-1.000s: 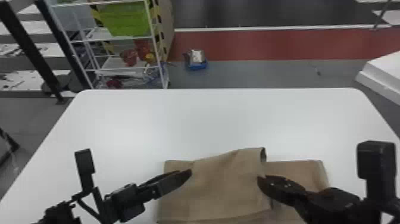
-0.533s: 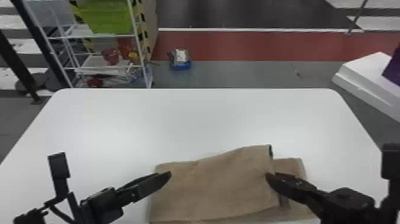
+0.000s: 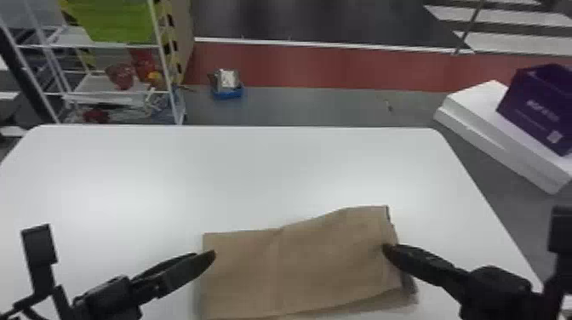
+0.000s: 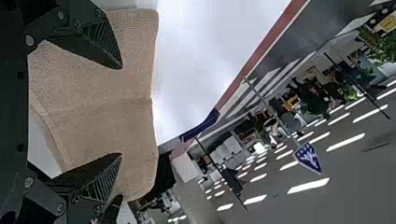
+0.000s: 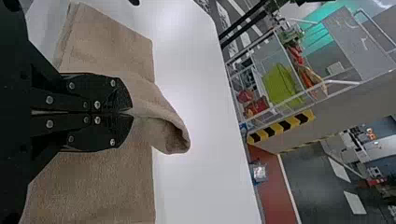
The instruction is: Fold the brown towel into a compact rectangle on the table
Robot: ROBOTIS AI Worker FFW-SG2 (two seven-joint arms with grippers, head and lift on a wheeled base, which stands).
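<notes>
I operate two grippers over the near half of one white table (image 3: 170,178). Left gripper (image 3: 205,256): two fingers, spread apart and holding nothing, at the left end of the towel; whether they touch the cloth cannot be determined. Right gripper (image 3: 386,248): two fingers, closed together on the towel's right part, with a fold of cloth pinched at the tips. One brown towel (image 3: 306,264) lies on the table between the grippers, folded over itself, its far right corner raised into an open curl in the right wrist view. A lower layer projects along the near and right edges; the total layer count cannot be read. The head view cuts off the towel's near left corner and both arms. Beyond the table, at left: one white rack (image 3: 102,98) carrying one green bin (image 3: 117,21), cut off at the top, and small red containers, partly obscured. On the floor: one blue tray (image 3: 227,93) with one silvery item (image 3: 227,78), type unclear. At right: one white block (image 3: 481,102) supporting one purple box (image 3: 532,98), cut off at the side.
</notes>
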